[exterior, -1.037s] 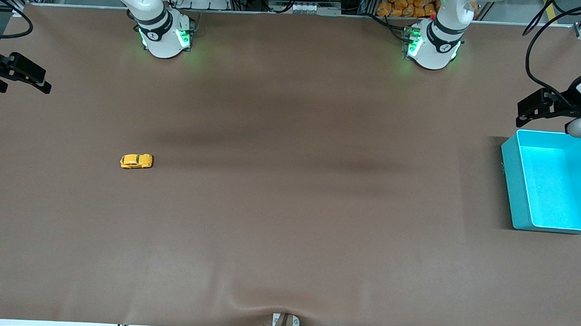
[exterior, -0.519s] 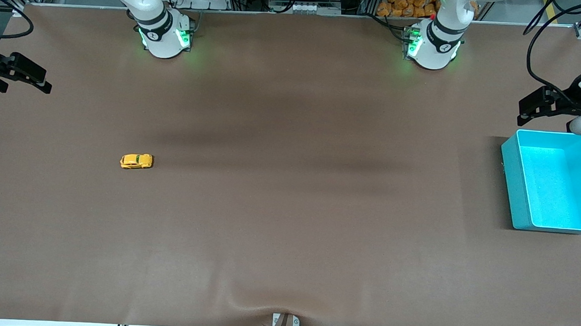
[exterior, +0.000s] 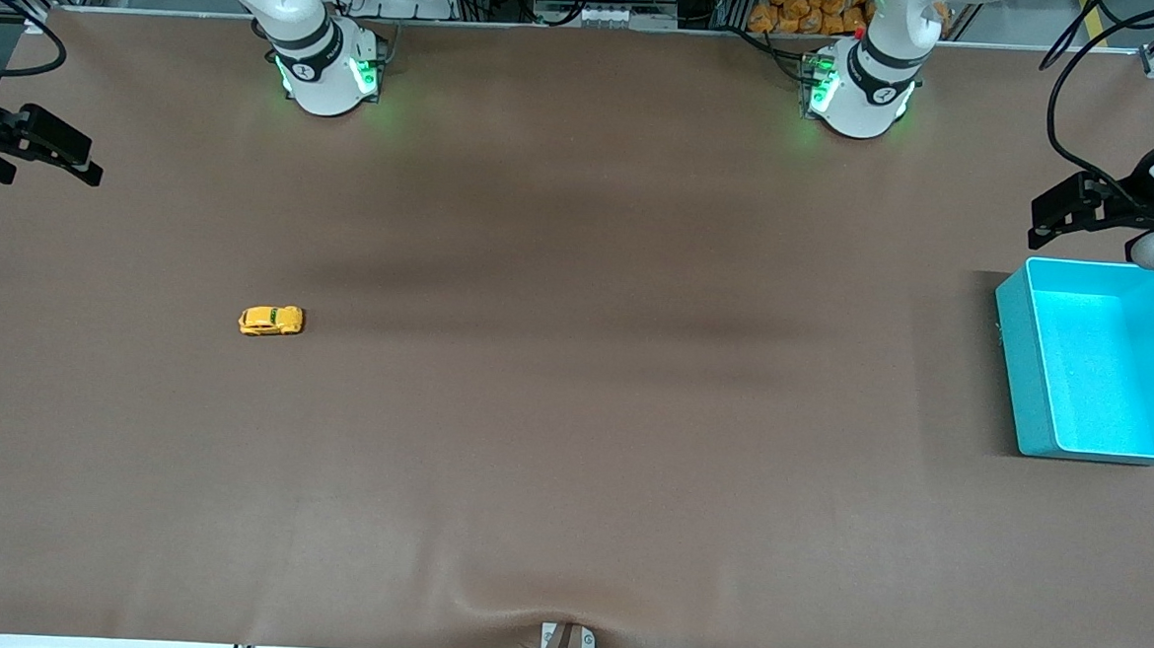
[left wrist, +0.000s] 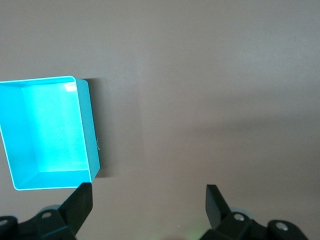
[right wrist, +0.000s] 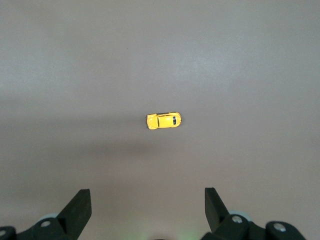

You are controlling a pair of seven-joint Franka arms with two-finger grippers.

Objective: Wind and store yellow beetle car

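The brown table [exterior: 571, 442] carries a turquoise bin [exterior: 1019, 367] at the left arm's end. The left gripper [exterior: 1062, 213] hangs above the table beside the bin, fingers apart. The right gripper [exterior: 48, 153] hangs at the right arm's end, fingers apart. The yellow beetle car [exterior: 271, 321] rests on its wheels toward the right arm's end, well apart from both grippers.

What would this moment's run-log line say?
stage: start | yellow beetle car: on table, untouched | turquoise bin: empty | left gripper: open, beside bin | right gripper: open, table edge
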